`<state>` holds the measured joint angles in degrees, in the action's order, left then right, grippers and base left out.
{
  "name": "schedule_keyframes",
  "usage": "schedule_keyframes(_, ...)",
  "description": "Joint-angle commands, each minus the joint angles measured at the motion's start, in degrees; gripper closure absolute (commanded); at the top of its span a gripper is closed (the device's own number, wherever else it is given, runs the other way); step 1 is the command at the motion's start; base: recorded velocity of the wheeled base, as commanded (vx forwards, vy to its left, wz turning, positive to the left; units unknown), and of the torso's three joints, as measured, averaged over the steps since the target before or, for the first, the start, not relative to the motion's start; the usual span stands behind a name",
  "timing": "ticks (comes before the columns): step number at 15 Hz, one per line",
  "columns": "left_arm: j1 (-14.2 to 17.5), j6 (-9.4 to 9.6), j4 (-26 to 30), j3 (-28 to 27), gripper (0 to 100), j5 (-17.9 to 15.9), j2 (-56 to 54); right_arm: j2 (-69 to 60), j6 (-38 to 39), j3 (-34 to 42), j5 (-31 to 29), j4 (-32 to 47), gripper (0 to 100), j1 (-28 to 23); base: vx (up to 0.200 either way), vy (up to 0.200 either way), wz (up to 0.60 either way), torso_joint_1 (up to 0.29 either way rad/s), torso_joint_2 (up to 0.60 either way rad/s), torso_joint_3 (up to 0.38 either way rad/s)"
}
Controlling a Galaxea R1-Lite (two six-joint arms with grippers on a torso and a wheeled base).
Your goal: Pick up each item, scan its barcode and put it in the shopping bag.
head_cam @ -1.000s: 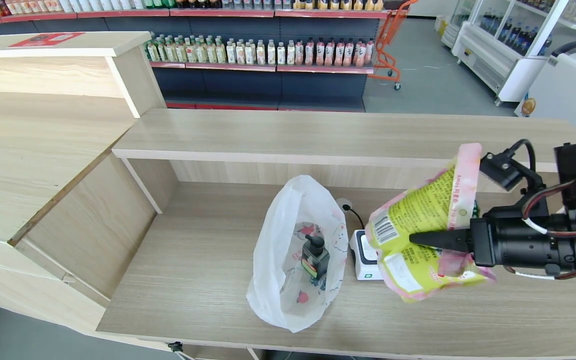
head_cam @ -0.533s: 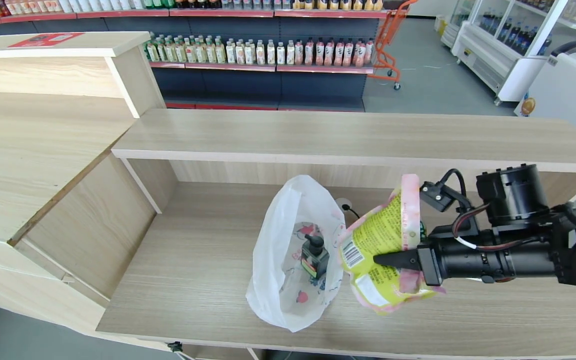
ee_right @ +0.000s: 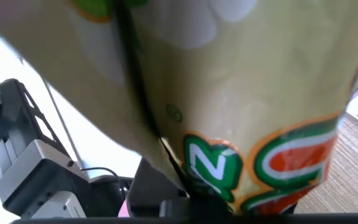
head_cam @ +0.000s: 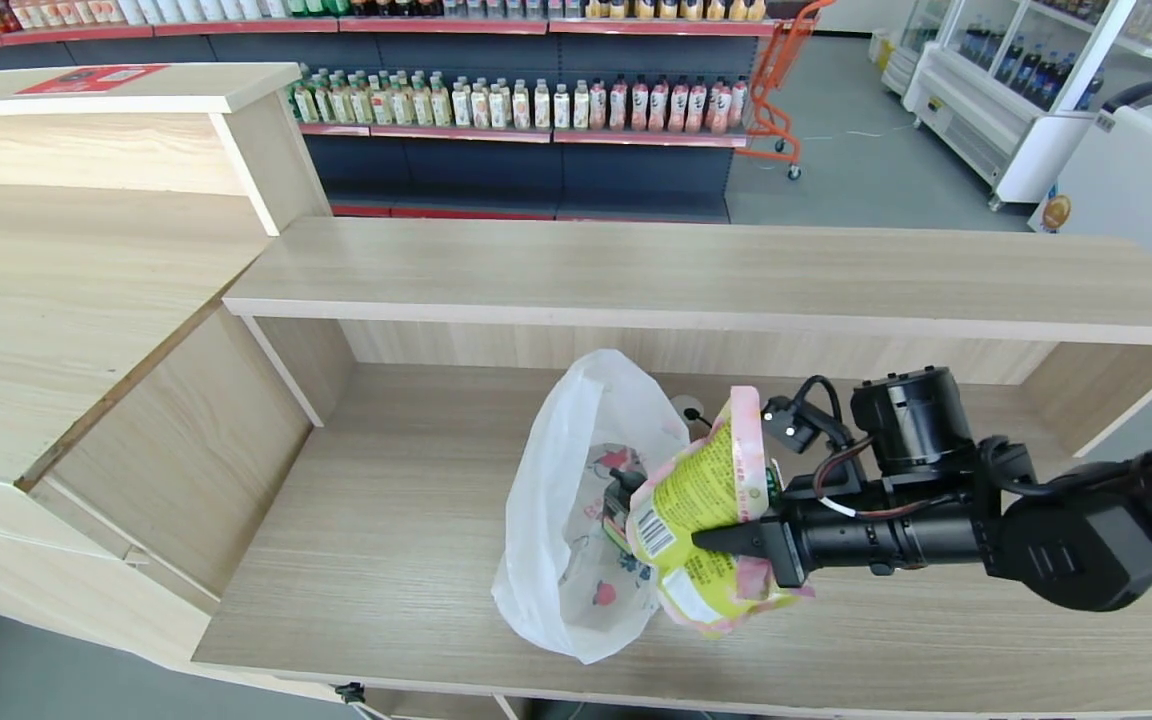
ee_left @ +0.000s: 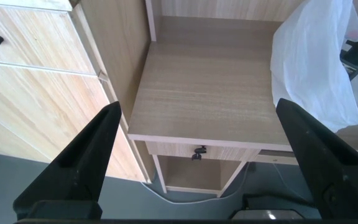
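Beside crinkly white shopping bag [head_cam: 546, 480] | right pincer [head_cam: 706, 538] clamps glossy yellow pouch [head_cam: 701, 485] | left pincer [ee_left: 197, 102] spread, empty

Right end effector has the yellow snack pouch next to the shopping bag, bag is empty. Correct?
Not quite. The shopping bag isn't empty: a dark item sits inside it, seen in the left wrist view. The rest holds: the right end effector grips the yellow snack pouch beside the bag.

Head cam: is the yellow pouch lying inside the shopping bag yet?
No, the right hand grips the pouch and holds it off the counter at the rim of the shopping bag.
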<state>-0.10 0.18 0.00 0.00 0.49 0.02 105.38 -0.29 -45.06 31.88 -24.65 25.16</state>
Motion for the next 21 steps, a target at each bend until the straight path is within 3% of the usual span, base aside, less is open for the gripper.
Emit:
schedule_keyframes(1,0.01,-0.01,0.00,0.00,0,0.04,-0.02,3.87,-0.06,0.76,0.03,-2.86,100,1.38,0.000,0.000,0.00,0.000,0.00,0.000)
schedule_keyframes(5,0.01,-0.01,0.00,0.00,0,0.04,-0.02,8.44,-0.06,0.67,-0.41,-9.36,100,3.93,0.000,0.000,0.00,0.000,0.00,0.000)
schedule_keyframes(10,0.01,-0.01,0.00,0.00,0,0.04,-0.02,16.27,-0.32,-2.23,-7.88,-18.07,100,5.34,0.000,0.000,0.00,0.000,0.00,0.000)
schedule_keyframes(18,0.01,-0.01,0.00,0.00,0,-0.05,-0.02,20.66,-0.76,-8.03,-9.20,-18.94,100,6.66,0.000,0.000,0.00,0.000,0.00,0.000)
schedule_keyframes(19,0.01,-0.01,0.00,0.00,0,0.04,-0.02,20.92,-0.85,-8.21,-9.38,-19.21,0,6.66,0.000,0.000,0.00,0.000,0.00,0.000)
schedule_keyframes(21,0.01,-0.01,0.00,0.00,0,0.04,-0.02,20.31,2.40,-8.47,-9.38,-21.32,0,6.74,0.000,0.000,0.00,0.000,0.00,0.000)
